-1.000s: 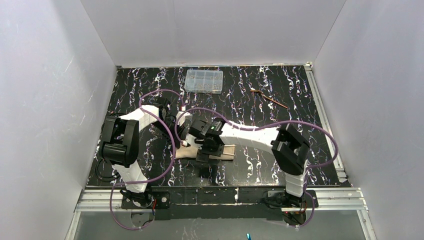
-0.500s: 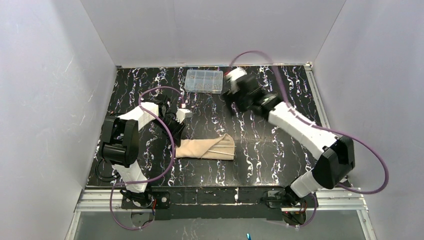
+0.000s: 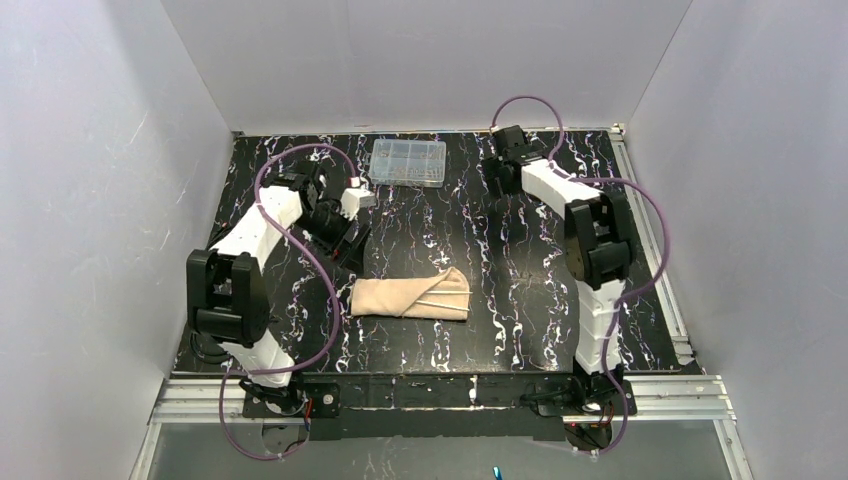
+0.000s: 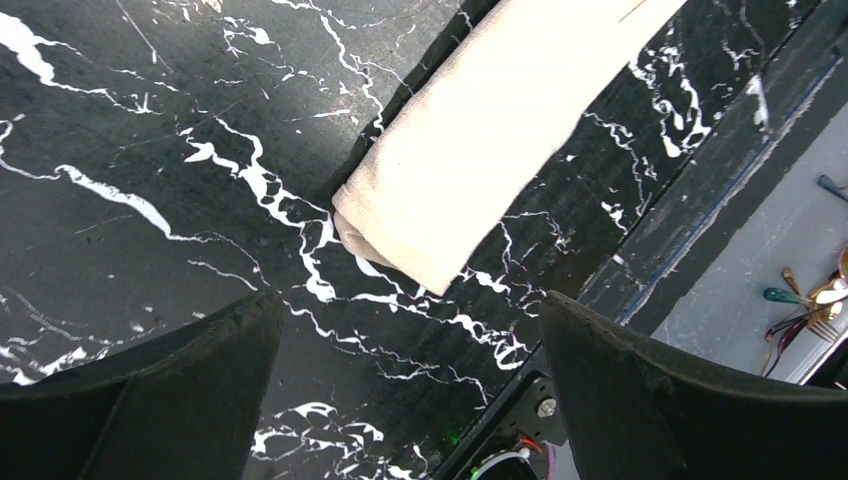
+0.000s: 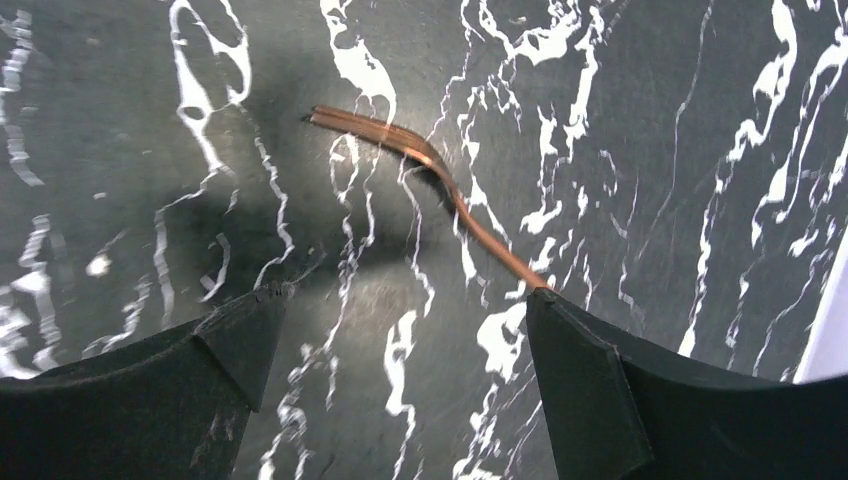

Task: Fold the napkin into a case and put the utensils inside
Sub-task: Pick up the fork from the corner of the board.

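The beige napkin [image 3: 412, 297] lies folded as a narrow case at the table's middle front, with thin utensils [image 3: 441, 296] showing at its wider right end. Its left end [image 4: 470, 160] lies in the middle of the left wrist view. My left gripper [image 4: 405, 302] hangs open and empty just back-left of that end [image 3: 350, 238]. A copper fork [image 5: 420, 155] lies on the marble at the back right. My right gripper [image 5: 408, 292] hovers open over it [image 3: 498, 172], and the handle passes under the right finger [image 5: 600, 380]. In the top view the right arm hides the fork.
A clear plastic compartment box [image 3: 408, 162] stands at the back centre. Purple cables [image 3: 300, 250] loop off both arms. The table's near rail [image 4: 700, 190] runs past the napkin's end, and white walls close in the black marble table [image 3: 470, 240] on three sides.
My right arm swung off the napkin to the back right, over the fork. My left gripper let go of the napkin's left end, opened and drew back toward the rear left.
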